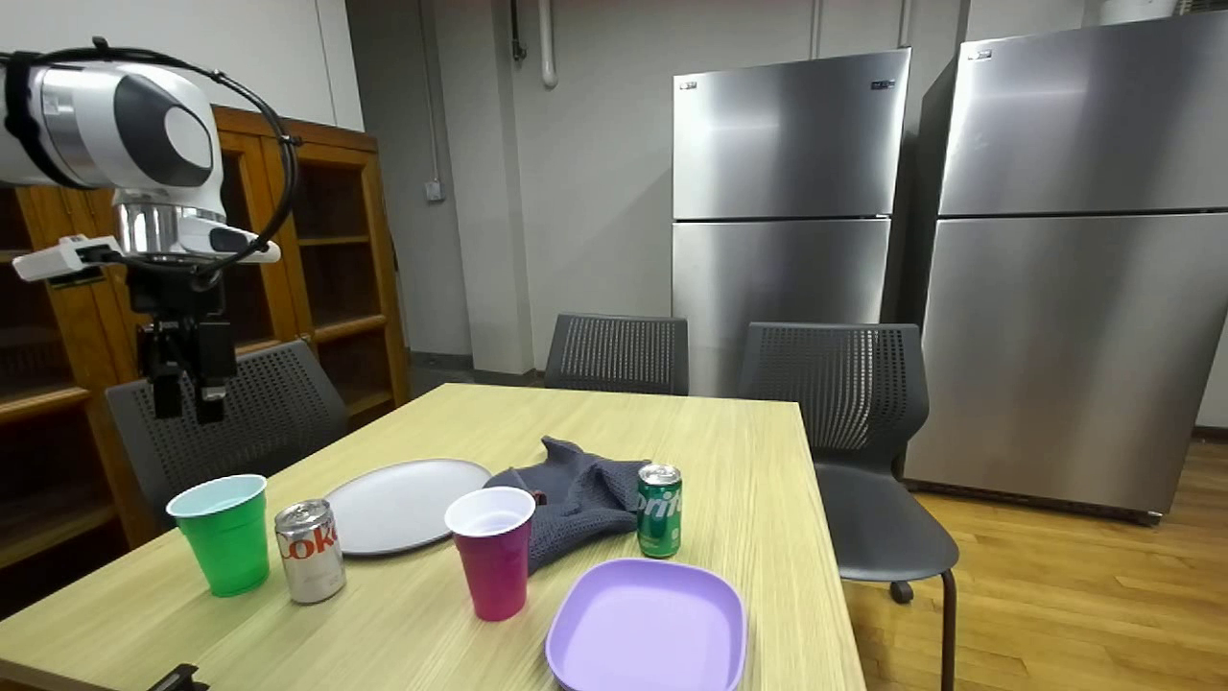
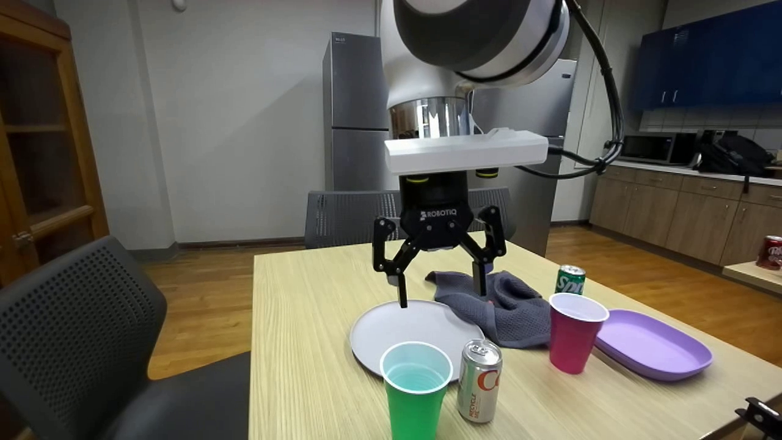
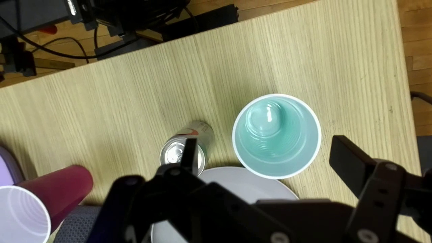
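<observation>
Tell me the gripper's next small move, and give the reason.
Probably lower the gripper slightly toward the green cup: it stands open and empty above the table, and in the wrist view the cup's rim shows between its fingers. Go gently: one of them partly hides the silver Coke can there.

White arm (image 1: 106, 125) bent downward at wrist (image 1: 151, 228); jaws parted wide, fingers (image 2: 401, 290) pointing down.

Green cup (image 1: 230, 547) smooth plastic; Coke can (image 1: 312, 557) glossy metal; cloth (image 2: 513, 318) rough
</observation>
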{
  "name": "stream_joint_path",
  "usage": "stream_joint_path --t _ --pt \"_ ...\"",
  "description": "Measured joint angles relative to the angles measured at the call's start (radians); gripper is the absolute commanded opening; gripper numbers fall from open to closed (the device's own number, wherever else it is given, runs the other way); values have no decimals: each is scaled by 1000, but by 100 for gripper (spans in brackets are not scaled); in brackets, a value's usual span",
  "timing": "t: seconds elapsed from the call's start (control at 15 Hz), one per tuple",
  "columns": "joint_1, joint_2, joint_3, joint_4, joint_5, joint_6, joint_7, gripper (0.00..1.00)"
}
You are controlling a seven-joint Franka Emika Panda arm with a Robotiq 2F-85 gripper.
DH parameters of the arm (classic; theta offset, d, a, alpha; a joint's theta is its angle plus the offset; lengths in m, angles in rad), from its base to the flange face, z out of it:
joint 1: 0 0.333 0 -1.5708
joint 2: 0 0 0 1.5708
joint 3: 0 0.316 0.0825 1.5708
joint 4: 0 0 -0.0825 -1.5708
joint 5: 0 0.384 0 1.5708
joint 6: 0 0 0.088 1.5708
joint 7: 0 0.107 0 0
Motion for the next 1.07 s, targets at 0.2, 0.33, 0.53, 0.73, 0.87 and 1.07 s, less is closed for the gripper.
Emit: stream_joint_path --t 0.2,0.33,0.53,0.73,0.87,1.07 --pt "0 1 0 -1 -2 0 0 100" --pt "0 1 0 -1 -3 0 0 100" --pt "1 1 0 -1 -3 0 0 100" --pt "1 1 0 -1 -3 0 0 100" --pt "1 1 0 -1 -3 1 0 100" --pt "22 9 1 -3 -5 20 24 100"
